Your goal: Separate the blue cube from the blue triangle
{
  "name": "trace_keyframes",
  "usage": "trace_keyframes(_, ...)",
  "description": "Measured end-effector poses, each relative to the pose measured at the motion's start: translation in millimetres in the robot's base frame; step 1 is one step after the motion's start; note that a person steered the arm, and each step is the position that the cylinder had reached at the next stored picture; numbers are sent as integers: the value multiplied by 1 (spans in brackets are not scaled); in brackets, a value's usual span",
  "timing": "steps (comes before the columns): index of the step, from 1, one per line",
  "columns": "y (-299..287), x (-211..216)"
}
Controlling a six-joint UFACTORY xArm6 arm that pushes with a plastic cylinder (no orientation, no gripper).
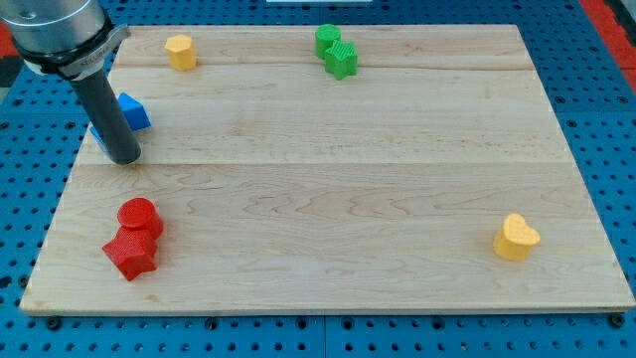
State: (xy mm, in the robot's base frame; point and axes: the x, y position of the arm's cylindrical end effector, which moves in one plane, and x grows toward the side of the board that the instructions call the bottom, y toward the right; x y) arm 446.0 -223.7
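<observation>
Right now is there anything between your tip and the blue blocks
Nothing visible. My tip sits right at the blue blocks near the board's left edge: the blue triangle shows just to the rod's right, and a sliver of blue, probably the blue cube, peeks out at its left, mostly hidden behind the rod.

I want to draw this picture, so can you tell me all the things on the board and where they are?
Blue blocks: at least one, blue, the view's upper left, partly hidden behind the rod; cannot tell the shapes apart.
Yellow block: one, yellow, top left.
Yellow heart: one, yellow, lower right.
Green blocks: two, green, top middle, touching.
Red cylinder: one, red, lower left.
Red star: one, red, touching the cylinder, just below it.
Wooden board: one, pale wood, on a blue pegboard.
My tip: one, dark, just below the blue blocks.
</observation>
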Motion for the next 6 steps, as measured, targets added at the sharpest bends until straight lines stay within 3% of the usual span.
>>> trace_keyframes(1,-30,31)
trace_keyframes(2,-81,1)
trace_keyframes(3,-65,-32)
trace_keyframes(4,24,-35)
trace_keyframes(5,12,-23)
trace_keyframes(6,-80,-24)
